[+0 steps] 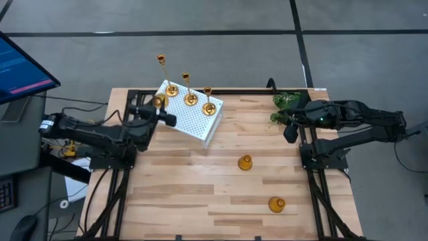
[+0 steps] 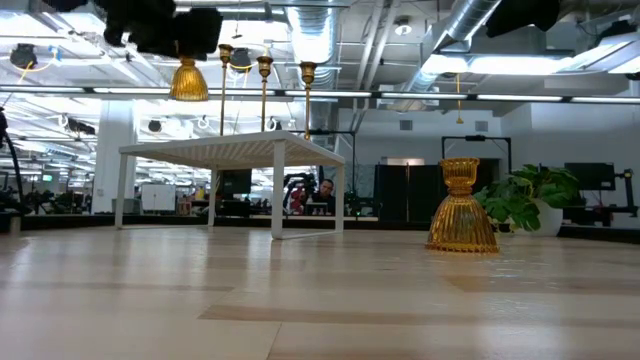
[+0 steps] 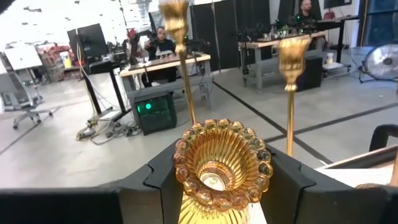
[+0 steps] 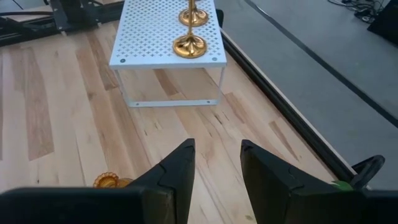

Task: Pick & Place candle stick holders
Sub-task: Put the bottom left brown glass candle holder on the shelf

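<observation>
A white perforated rack stands at the table's far left, with three tall thin-stemmed gold holders standing on their round bases on its top. My left gripper is shut on a short bell-shaped gold holder above the rack's left end. Two more short holders stand on their flared bases on the table, one mid-table and one nearer the front. My right gripper is open and empty at the table's right, beside the plant. My left gripper pinches the short holder's upper cup, just under its beaded rim, between its two fingers. The fingers come about level from the table's left. The holder hangs upright, bell down, clear above the rack's top.
A green leafy plant sits at the table's far right corner. The tall holders' stems rise just beyond the held holder. People sit at desks in the room behind. Bare wood lies along the table's near left.
</observation>
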`<state>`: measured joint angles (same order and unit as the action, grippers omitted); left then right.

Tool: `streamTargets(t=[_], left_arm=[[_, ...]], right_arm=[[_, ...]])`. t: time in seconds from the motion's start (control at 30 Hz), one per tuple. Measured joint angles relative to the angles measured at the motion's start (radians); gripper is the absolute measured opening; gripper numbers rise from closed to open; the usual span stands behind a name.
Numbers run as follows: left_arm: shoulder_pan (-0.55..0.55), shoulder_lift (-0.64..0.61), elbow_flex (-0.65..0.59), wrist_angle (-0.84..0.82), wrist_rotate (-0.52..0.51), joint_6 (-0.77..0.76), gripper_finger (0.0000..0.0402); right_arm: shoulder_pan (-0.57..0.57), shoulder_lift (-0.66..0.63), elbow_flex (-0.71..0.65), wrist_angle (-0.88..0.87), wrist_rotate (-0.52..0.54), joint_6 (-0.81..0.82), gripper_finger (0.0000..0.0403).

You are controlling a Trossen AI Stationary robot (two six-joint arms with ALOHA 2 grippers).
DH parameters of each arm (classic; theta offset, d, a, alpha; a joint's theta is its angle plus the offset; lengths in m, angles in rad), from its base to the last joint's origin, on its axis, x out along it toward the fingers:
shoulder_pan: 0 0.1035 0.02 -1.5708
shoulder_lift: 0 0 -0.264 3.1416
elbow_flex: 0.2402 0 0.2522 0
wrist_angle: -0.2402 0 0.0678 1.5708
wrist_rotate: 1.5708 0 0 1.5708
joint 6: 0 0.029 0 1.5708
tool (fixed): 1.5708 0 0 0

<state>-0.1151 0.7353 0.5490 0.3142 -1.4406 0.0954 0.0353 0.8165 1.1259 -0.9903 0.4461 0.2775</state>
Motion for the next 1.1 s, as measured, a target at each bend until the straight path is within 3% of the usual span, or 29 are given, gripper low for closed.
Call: streamTargets(t=[0.27,0.57,0.73,0.93,1.1], left_arm=[[0.065,-0.003,-0.076,0.001,0.009,-0.111,0.0159],[0.212,-0.003,-0.167,-0.004,0.191,-0.285,0.0159],[0.295,-0.003,-0.167,-0.022,0.340,-0.307,0.0160],[0.387,-0.013,-0.160,-0.118,0.526,-0.465,0.0160],[0.387,-0.051,-0.146,-0.139,0.548,-0.409,0.0160]], right_arm=[[0.000,0.000,0.000,0.001,-0.003,-0.026,0.0120],[0.000,0.000,0.000,0.011,-0.002,-0.044,0.0120],[0.001,0.000,0.000,0.011,-0.002,-0.044,0.0120],[0.001,0.000,0.000,0.012,-0.002,-0.042,0.0120],[0.001,0.000,0.000,0.013,-0.002,-0.041,0.0120]])
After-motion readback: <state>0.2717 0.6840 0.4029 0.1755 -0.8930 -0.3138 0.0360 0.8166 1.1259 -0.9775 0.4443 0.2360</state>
